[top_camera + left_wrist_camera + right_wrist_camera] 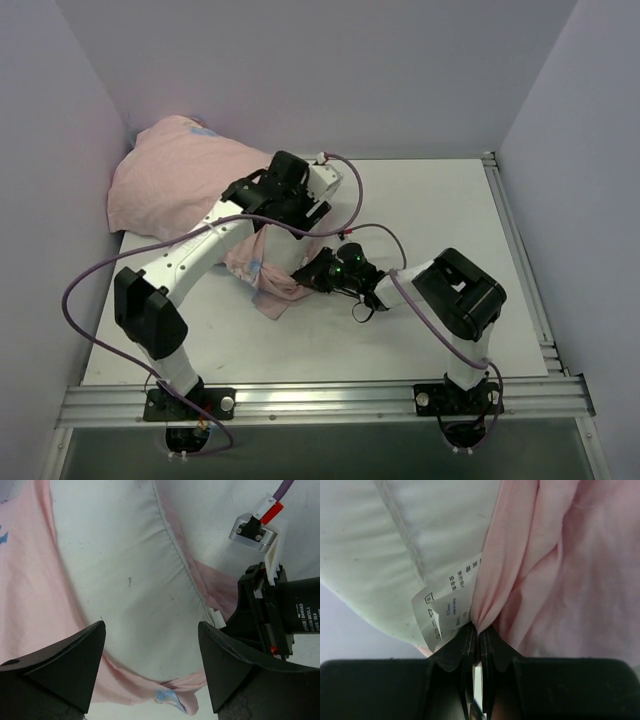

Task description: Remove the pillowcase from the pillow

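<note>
**Pillowcase pinched at its edge, pillow partly bare**

The pillowcase, pale pink side out, lies bunched over the far-left part of the table, reaching into the corner by the wall. The white pillow shows bare at its opening, a seam running diagonally across it in the left wrist view. The right end effector is clamped tight on a gathered fold of the pink fabric, just beside a white printed care label. The left end effector hangs above the bare pillow, jaws spread wide, holding nothing.
</note>
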{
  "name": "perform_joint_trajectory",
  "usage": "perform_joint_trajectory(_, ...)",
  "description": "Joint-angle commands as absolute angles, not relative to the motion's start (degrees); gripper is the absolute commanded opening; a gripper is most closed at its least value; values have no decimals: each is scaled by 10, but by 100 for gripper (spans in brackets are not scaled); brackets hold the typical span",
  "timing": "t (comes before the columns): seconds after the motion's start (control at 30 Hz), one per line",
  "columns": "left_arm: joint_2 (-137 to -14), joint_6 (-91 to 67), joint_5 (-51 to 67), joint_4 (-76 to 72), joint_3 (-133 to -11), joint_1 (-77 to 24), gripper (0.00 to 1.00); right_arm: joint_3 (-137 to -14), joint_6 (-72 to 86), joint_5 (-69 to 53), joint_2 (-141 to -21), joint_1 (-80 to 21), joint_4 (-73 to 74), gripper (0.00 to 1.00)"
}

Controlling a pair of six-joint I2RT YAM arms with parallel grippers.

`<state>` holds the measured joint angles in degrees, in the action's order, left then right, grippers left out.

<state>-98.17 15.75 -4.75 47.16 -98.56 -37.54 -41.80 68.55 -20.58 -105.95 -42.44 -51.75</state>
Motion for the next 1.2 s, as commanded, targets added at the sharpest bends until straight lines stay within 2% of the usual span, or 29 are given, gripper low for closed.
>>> perform_joint_trajectory(0.0, -993, 179, -80, 389, -974, -409, 84, -414, 773, -194, -1072, -430, -661, 0)
perform_joint_trajectory(0.03, -998, 196, -95, 379, -954, -417, 89, -417, 773, -197, -1080, -431, -663, 0)
perform_joint_trajectory(0.13, -1021, 212, -157, 338, -930, -430, 94, -416, 773, -200, -1076, -432, -659, 0)
perform_joint_trajectory(0.33, -1106, 224, -218, 330, -933, -429, 96, -418, 743, -185, -1048, -431, -604, 0)
perform_joint_trajectory(0.4, -1126, 226, -250, 336, -933, -428, 93, -417, 742, -186, -1043, -430, -598, 0)
perform_joint_trajectory(0.47, -1144, 229, -265, 340, -934, -423, 81, -417, 737, -187, -1038, -429, -592, 0)
perform_joint_trajectory(0.5, -1147, 229, -274, 346, -935, -422, 55, -417, 734, -187, -1035, -428, -584, 0)
perform_joint_trajectory(0.57, -1143, 236, -274, 359, -938, -420, 24, -415, 729, -188, -1031, -425, -579, 0)
perform_joint_trajectory(0.6, -1140, 236, -273, 359, -940, -419, 2, -413, 728, -188, -1030, -423, -574, 0)
perform_joint_trajectory(0.77, -1067, 222, -253, 356, -960, -407, 2, -411, 712, -192, -1020, -416, -564, 0)
perform_joint_trajectory(0.8, -1040, 207, -241, 363, -984, -400, 2, -414, 706, -192, -1016, -415, -555, 17)
perform_joint_trajectory(0.87, -1018, 190, -206, 390, -1016, -392, 2, -425, 684, -199, -1002, -415, -541, 37)
perform_joint_trajectory(0.9, -1000, 180, -199, 398, -1031, -386, 2, -431, 652, -199, -995, -415, -519, 50)
perform_joint_trajectory(1.0, -970, 173, -183, 414, -1075, -378, 2, -461, 571, -182, -949, -417, -442, 62)
perform_joint_trajectory(1.17, -943, 159, -158, 438, -1107, -374, 2, -500, 479, -156, -904, -417, -373, 68)
